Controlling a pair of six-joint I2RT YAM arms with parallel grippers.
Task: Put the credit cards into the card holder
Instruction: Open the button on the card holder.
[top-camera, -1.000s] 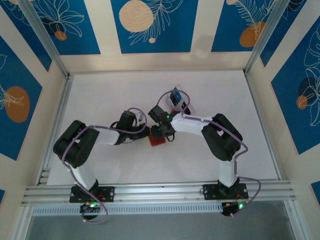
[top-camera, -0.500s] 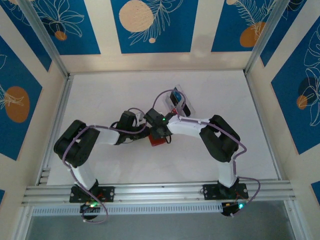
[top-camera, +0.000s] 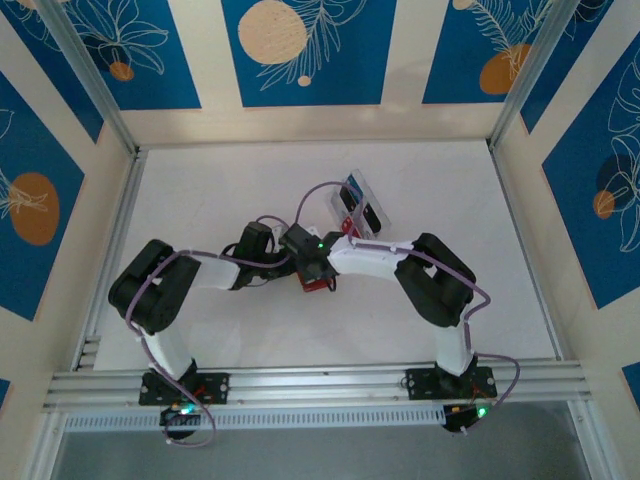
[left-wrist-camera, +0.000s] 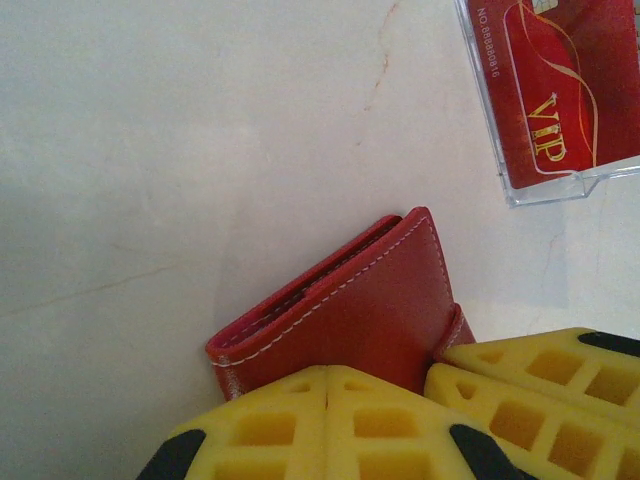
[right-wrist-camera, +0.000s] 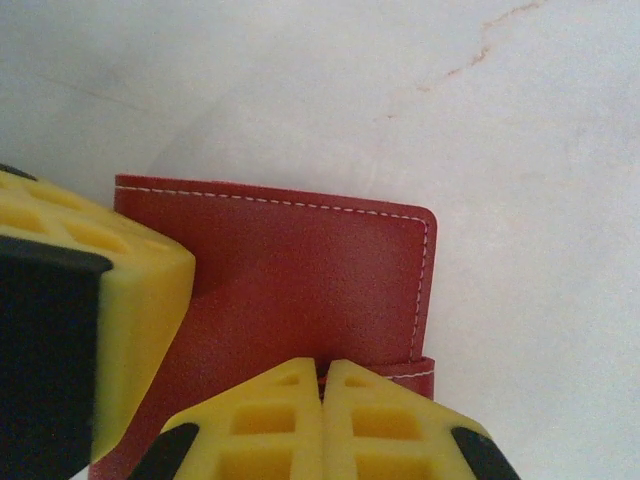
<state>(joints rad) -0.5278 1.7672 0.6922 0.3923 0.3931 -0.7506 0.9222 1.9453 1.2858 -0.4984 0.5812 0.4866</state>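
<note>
- Left gripper (left-wrist-camera: 327, 388): pads clenched flush, no gap, tips at the near edge of the card holder (left-wrist-camera: 345, 310). Cannot tell whether a leaf is pinched.
- Right gripper (right-wrist-camera: 322, 378): also clamped tight, tips on the holder's tab side. Its thin edge seems held between the pads.
- Card holder sits mid-table between the two grippers, folded closed with the stitched edge showing, flat on the table (left-wrist-camera: 150, 150).
- Holder, judged: light, soft and floppy leather-look. It would likely skid on the smooth top, so one gripper should pin it while the other lifts the flap by the stitched free edge or the tab.
- Clear tray (left-wrist-camera: 520, 190) lies just beyond the holder, apart from it.
- Credit cards: red VIP card (left-wrist-camera: 560, 90) lies flat in the tray. From overhead, further cards (top-camera: 367, 213) lie beside it in the tray; none is in the holder yet.
- Cards, judged: thin, stiff, slick and light, hard to pinch when flat. Best taken by a short edge at the tray's open lip, then slid out.
</note>
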